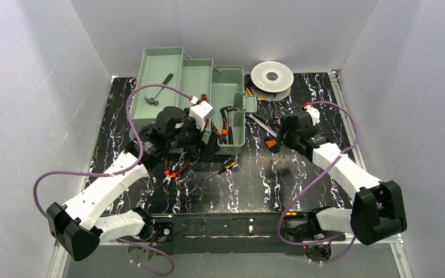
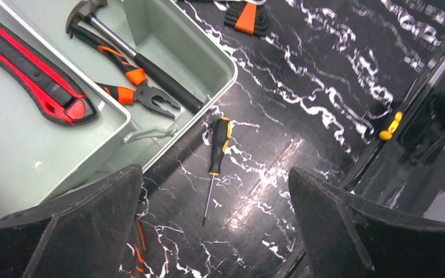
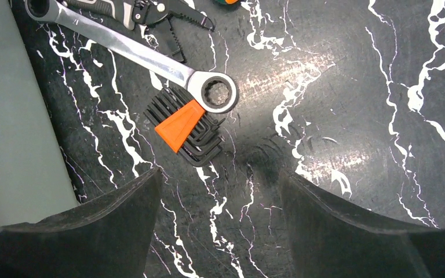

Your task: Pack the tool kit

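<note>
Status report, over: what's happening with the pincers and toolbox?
Left pincer, right pincer open, empty. Toolbox open, partly packed. Screwdriver, wrench, hex keys loose outside.

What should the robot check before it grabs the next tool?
1. Left fingers open and empty: ok.
2. Screwdriver lies free on the table below them: ok.
3. Right fingers open and empty: ok.
4. Hex key set below them clear of other tools: not ok, the wrench head touches it.
5. Toolbox open, with room inside: ok.
</note>
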Controlling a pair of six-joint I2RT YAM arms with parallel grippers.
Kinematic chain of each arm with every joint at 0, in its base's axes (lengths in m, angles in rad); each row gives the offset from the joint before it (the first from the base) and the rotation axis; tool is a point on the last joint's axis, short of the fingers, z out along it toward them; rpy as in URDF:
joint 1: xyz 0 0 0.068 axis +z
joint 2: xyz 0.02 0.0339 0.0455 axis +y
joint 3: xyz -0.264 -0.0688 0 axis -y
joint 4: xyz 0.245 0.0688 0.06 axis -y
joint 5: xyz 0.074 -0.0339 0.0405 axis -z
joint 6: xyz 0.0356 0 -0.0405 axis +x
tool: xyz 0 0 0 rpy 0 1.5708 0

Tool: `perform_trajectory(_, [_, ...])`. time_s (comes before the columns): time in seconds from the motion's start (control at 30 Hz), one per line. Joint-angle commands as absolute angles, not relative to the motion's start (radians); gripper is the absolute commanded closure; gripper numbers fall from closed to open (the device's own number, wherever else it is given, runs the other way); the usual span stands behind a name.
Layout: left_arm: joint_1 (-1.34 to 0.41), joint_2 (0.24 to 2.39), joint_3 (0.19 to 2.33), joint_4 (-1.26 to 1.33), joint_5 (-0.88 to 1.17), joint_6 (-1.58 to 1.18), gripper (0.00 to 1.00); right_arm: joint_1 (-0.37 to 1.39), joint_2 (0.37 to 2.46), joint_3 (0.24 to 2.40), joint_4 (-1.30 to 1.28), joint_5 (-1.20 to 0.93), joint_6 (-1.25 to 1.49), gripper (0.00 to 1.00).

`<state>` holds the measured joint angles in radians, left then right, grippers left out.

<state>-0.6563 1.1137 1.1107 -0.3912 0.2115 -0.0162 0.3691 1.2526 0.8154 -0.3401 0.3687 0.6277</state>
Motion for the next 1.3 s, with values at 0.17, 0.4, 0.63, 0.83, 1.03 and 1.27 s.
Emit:
perform_trajectory(0.17, [-0.691,0.966,0.927,-0.276,0.283,0.124,0.02,0.354,1.383,0.949,-0.394,0.436,0.602,0.20])
perform_trajectory(0.4, [-0.693,0.932,0.903,-0.258,0.301,0.107,0.02,0.355,1.538,1.064,-0.453,0.356,0.602,0.22])
perform_trajectory(0.63, [-0.693,0.970,0.900,-0.258,0.308,0.114,0.02,0.355,1.603,1.142,-0.483,0.149,0.553,0.23])
perform_trajectory(0.83, [-0.716,1.079,0.915,-0.270,0.294,0.116,0.07,0.356,1.482,1.010,-0.401,0.166,0.595,0.24])
perform_trajectory(1.03, [-0.874,1.194,0.919,-0.301,0.079,0.125,0.10,0.355,1.432,0.958,-0.372,0.194,0.601,0.24])
perform_trajectory(1.27, [-0.956,1.351,0.940,-0.313,-0.183,-0.085,0.16,0.354,1.394,0.912,-0.339,0.168,0.601,0.25])
